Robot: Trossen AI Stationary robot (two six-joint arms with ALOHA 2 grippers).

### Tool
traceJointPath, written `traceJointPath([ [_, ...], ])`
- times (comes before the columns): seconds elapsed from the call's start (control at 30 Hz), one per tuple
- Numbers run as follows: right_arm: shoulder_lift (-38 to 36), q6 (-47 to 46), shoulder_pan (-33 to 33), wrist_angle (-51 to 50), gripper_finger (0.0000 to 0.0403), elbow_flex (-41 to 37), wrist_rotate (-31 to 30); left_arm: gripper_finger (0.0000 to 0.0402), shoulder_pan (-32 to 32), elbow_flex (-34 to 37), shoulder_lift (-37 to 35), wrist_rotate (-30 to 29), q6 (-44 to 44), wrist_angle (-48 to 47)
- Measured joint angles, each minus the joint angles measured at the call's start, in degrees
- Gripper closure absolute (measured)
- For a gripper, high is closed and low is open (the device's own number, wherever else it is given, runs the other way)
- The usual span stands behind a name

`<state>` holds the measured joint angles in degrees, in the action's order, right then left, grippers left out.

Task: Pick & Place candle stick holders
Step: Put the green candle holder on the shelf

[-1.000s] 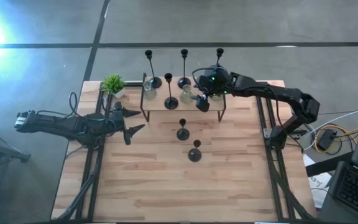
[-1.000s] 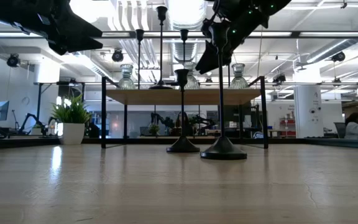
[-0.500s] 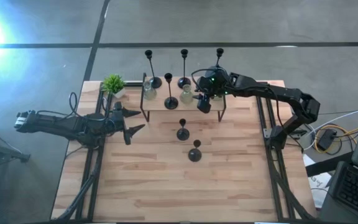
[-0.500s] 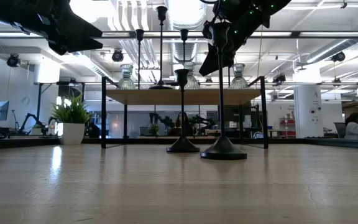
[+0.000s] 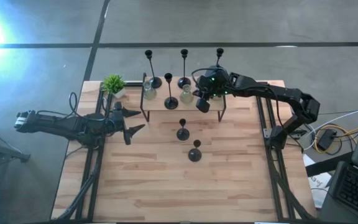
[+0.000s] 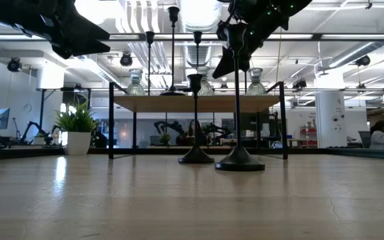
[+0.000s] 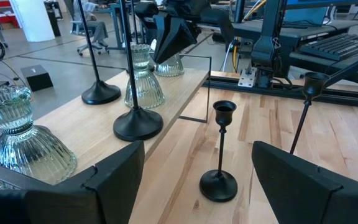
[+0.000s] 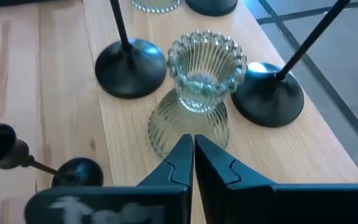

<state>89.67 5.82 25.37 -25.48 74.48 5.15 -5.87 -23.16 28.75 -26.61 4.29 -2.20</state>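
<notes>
A low raised shelf (image 5: 166,109) at the table's far side carries black candle stick holders (image 5: 171,102) and clear glass ones (image 5: 149,92). Two short black holders (image 5: 183,132) (image 5: 194,153) stand on their round bases on the table in front of it. My right gripper (image 8: 193,149) hangs above the shelf's right part, shut with nothing between its fingers, pointing down at a ribbed glass holder (image 8: 199,81). My left gripper (image 5: 134,129) waits open at the table's left, facing the short holder (image 7: 222,124).
A small potted plant (image 5: 112,84) stands at the shelf's left end. Black bases (image 8: 131,76) (image 8: 267,93) flank the glass holder closely. The near half of the wooden table (image 5: 166,186) holds nothing. A person sits far off at the right (image 6: 382,133).
My right gripper has shut its fingers in place above the shelf, closing on nothing. The holders have stayed where they were.
</notes>
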Motion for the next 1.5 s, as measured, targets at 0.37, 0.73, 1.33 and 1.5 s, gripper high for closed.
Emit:
traceJointPath([
  [0.37, 1.3, -1.0, 0.0, 2.6, 0.0395, 0.0, 3.8, 0.0101, 0.0, 0.0, 0.0, 0.0, 0.0, 0.0],
  [0.73, 3.9, -1.0, 0.1, 4.7, 0.0395, 0.0, 4.9, 0.0101, 0.0, 0.0, 0.0, 0.0, 0.0, -0.4],
  [1.33, 4.1, 0.4, 0.2, 4.6, 0.0395, 2.5, 3.8, 0.0101, 0.0, 0.0, 0.0, 0.0, -0.6, -0.4],
  [1.5, 4.1, 0.6, 0.2, 4.7, 0.0395, 2.7, 3.8, 0.0101, 0.0, 0.0, 0.0, 0.0, -0.6, -0.4],
])
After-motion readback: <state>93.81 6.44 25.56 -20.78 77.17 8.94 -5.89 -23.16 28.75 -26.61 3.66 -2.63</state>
